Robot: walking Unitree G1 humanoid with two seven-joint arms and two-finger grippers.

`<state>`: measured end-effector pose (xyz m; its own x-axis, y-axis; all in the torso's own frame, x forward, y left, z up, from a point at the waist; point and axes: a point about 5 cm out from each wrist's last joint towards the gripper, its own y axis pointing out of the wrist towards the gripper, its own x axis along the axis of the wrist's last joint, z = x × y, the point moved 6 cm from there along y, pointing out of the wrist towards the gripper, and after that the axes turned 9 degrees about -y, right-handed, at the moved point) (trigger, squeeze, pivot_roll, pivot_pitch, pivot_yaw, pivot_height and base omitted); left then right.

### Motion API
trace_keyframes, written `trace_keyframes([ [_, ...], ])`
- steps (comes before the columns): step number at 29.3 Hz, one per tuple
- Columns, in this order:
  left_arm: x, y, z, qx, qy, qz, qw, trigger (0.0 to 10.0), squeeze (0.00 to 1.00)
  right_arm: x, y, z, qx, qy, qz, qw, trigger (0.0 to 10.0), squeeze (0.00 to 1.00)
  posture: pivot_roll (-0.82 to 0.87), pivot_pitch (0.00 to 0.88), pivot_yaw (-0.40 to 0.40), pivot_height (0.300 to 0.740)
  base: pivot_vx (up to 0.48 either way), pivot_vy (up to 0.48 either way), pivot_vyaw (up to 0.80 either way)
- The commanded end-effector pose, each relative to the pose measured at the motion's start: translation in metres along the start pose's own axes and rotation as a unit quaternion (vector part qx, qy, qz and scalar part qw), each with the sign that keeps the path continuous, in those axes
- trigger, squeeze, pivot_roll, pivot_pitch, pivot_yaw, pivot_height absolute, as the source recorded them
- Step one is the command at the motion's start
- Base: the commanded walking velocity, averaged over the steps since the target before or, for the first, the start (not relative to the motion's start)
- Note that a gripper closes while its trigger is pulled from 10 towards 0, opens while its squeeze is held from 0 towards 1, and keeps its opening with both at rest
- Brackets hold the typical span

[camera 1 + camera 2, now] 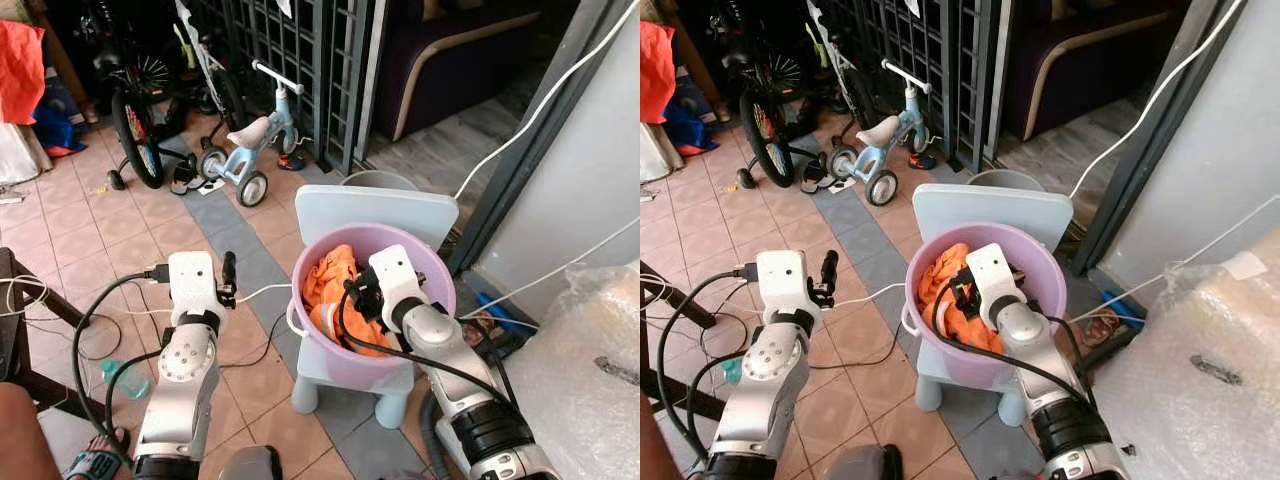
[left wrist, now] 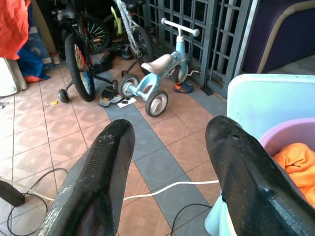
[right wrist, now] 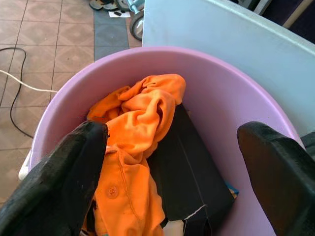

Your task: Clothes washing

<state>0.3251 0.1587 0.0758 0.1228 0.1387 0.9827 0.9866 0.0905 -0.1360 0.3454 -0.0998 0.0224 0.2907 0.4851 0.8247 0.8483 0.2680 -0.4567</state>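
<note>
Orange garment is lying bunched in the purple basin, centre of the head frames, beside a flat black item, possibly cardboard. Basin is sitting on a pale blue chair. Right gripper is hovering over the basin, fingers spread, grasping nothing. Left gripper is hanging released over the tiled floor, left of centre.

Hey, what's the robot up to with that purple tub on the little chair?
The robot stands over a purple tub sitting on a small pale blue chair. Its right gripper hangs open just above the tub, over an orange garment and something black lying inside; it holds nothing yet. The left gripper is open too, off to the tub's left over the tiled floor. A kid's tricycle and bicycles stand further back.
</note>
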Motion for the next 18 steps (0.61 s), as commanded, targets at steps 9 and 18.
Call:
trace_keyframes([
  [9, -0.008, -0.021, 0.012, 0.024, 0.008, 0.029, 0.999, 10.0, 0.0, -0.029, -0.007, 0.044, 0.124, -0.025, 0.053, 0.991, 10.0, 0.0, 0.07, 0.185, -0.005, 0.74, 0.0, 0.0, 0.0],
  [18, -0.02, -0.062, 0.041, 0.057, 0.028, 0.069, 0.996, 10.0, 0.0, -0.035, -0.011, 0.068, 0.165, -0.026, 0.058, 0.984, 10.0, 0.0, 0.14, 0.243, -0.017, 0.74, 0.0, 0.0, 0.0],
])
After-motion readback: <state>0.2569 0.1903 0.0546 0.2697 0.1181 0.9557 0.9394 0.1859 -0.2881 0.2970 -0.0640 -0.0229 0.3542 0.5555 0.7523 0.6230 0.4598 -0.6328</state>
